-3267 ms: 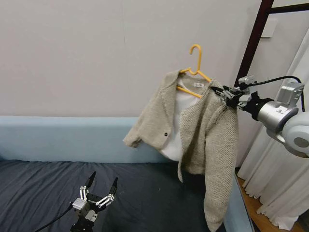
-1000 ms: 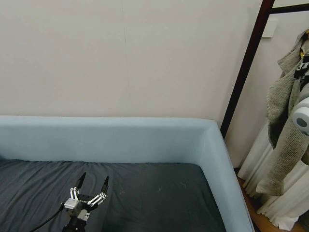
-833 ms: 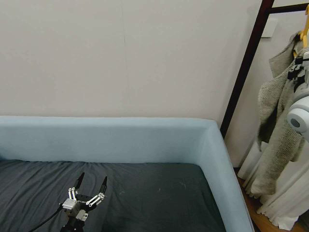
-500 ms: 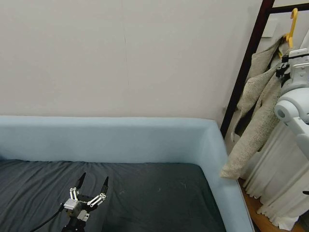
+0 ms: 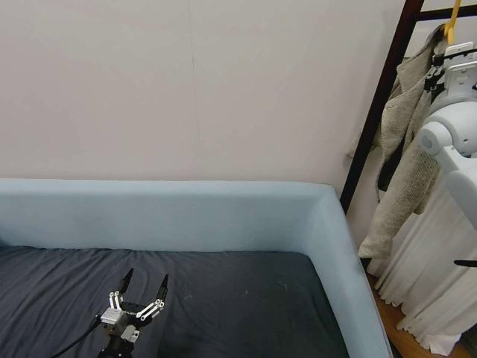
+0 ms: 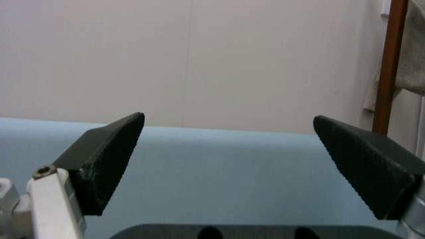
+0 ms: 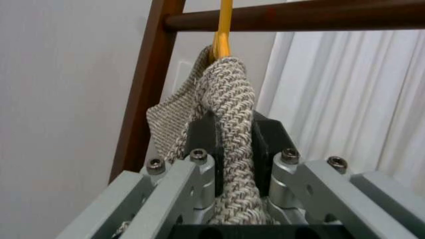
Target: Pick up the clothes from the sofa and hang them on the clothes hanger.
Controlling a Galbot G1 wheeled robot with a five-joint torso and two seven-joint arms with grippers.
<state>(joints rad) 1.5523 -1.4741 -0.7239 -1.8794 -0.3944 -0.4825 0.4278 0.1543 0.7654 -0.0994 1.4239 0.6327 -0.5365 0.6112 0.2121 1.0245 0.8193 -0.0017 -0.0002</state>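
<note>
A beige knit cardigan [image 5: 402, 142] on a yellow hanger [image 5: 452, 16] hangs at the upper right, beside the dark wooden rack post [image 5: 380, 104]. My right gripper [image 5: 436, 71] is shut on the cardigan's shoulder. In the right wrist view the knit [image 7: 229, 124] is pinched between the fingers, and the yellow hanger hook [image 7: 224, 25] rises to the wooden rail [image 7: 299, 15]. My left gripper [image 5: 139, 300] stands open low over the dark sofa seat [image 5: 246, 306], with nothing between its fingers [image 6: 106, 154].
The pale blue sofa back [image 5: 171, 216] runs across the middle, with its right arm [image 5: 350, 283] near the rack. White curtains [image 5: 432, 276] hang at the right. A plain wall [image 5: 186, 82] lies behind.
My right arm has swung the cardigan on its hanger from over the sofa to the rack and raised it to the rail. The camera has not turned. My left gripper has stayed low and open.
</note>
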